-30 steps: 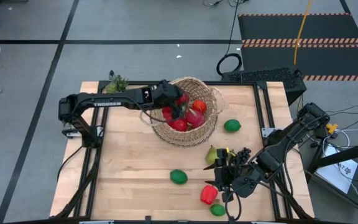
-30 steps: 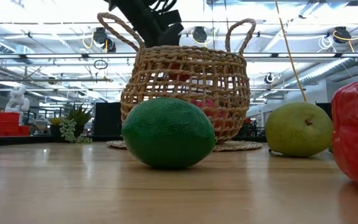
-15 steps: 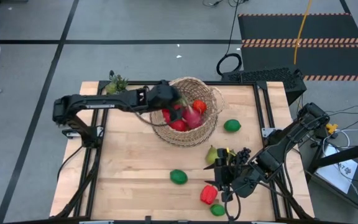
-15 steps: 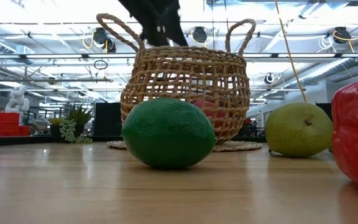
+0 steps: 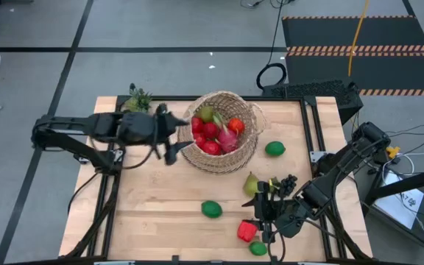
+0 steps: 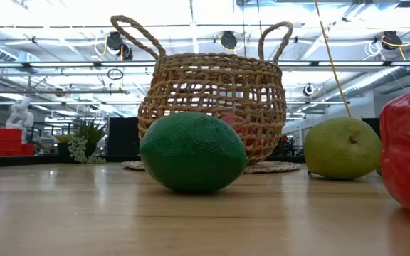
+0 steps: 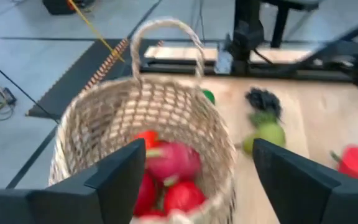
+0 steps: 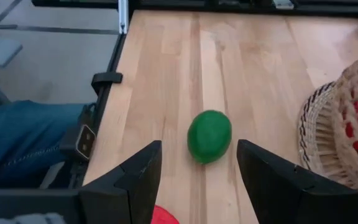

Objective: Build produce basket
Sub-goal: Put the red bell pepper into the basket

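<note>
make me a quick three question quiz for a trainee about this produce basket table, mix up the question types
1. True or false: the left end effector is inside the basket.
2. Multiple choice: which lies nearest the right end effector? A) the red pepper B) the lime beside the basket C) the spiky plant
3. Fill in: in the right wrist view, the fruit lying between that arm's fingers is a green ____.

Key:
1. False; it is over the table beside the basket, fingers apart, holding nothing.
2. A
3. lime
</note>
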Controlling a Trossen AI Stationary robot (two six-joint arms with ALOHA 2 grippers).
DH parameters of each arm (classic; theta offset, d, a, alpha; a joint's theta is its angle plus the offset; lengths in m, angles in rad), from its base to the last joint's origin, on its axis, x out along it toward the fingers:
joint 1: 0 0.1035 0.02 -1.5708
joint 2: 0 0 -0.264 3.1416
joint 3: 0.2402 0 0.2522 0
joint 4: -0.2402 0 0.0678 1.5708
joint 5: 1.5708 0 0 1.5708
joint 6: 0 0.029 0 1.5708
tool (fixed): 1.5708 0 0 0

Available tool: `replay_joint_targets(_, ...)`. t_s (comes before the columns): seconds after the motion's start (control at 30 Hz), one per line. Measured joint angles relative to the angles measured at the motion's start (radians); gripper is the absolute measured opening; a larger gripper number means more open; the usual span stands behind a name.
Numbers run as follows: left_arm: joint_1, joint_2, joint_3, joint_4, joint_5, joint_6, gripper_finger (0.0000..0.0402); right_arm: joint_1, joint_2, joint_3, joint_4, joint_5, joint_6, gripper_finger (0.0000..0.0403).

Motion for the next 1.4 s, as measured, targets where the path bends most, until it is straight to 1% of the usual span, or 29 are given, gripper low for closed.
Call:
replay_joint_targets(0.1, -0.076, -0.03, -0.028, -0.03, -0.049, -0.013, 0.0272, 0.001, 0.001, -0.019, 0.007, -0.01, 0.021, 0.0216)
replay_joint_targets(0.17, -0.121, -0.054, -0.075, -0.025, -0.064, -0.016, 0.0263, 0.003, 0.008, -0.02, 0.008, -0.025, 0.02, 0.0225)
replay_joint_targets(0.3, -0.19, -0.102, -0.19, 0.014, -0.093, -0.071, 0.0252, 0.005, 0.029, -0.021, 0.016, -0.103, -0.014, 0.0242)
replay_joint_targets(0.43, -0.248, -0.135, -0.302, 0.061, -0.153, -0.132, 0.0251, 0.006, 0.058, -0.022, 0.014, -0.191, -0.059, 0.0254)
replay_joint_targets(0.53, -0.29, -0.153, -0.36, 0.117, -0.189, -0.141, 0.0251, 0.007, 0.084, -0.022, 0.023, -0.22, -0.088, 0.027)
replay_joint_targets(0.63, -0.329, -0.16, -0.409, 0.176, -0.213, -0.142, 0.025, 0.001, 0.11, -0.022, 0.043, -0.235, -0.099, 0.0295)
replay_joint_targets(0.77, -0.376, -0.16, -0.452, 0.237, -0.223, -0.15, 0.025, -0.013, 0.131, -0.022, 0.073, -0.266, -0.112, 0.0347)
replay_joint_targets(0.87, -0.399, -0.16, -0.47, 0.243, -0.228, -0.182, 0.025, -0.028, 0.151, -0.022, 0.073, -0.32, -0.124, 0.0386)
replay_joint_targets(0.9, -0.407, -0.16, -0.476, 0.244, -0.239, -0.196, 0.025, -0.032, 0.159, -0.022, 0.072, -0.348, -0.141, 0.0393)
replay_joint_targets(1.0, -0.427, -0.159, -0.492, 0.246, -0.274, -0.22, 0.0251, -0.049, 0.186, -0.022, 0.075, -0.433, -0.217, 0.0394)
replay_joint_targets(1.13, -0.446, -0.159, -0.499, 0.25, -0.292, -0.225, 0.0251, -0.071, 0.214, -0.022, 0.071, -0.524, -0.295, 0.0394)
replay_joint_targets(1.2, -0.449, -0.159, -0.499, 0.261, -0.293, -0.225, 0.0251, -0.081, 0.223, -0.022, 0.069, -0.548, -0.355, 0.0397)
replay_joint_targets(1.33, -0.449, -0.159, -0.499, 0.292, -0.294, -0.207, 0.0251, -0.084, 0.253, -0.022, 0.067, -0.548, -0.523, 0.0399)
replay_joint_targets(1.4, -0.449, -0.159, -0.499, 0.293, -0.293, -0.202, 0.0251, -0.085, 0.271, -0.022, 0.067, -0.564, -0.556, 0.04)
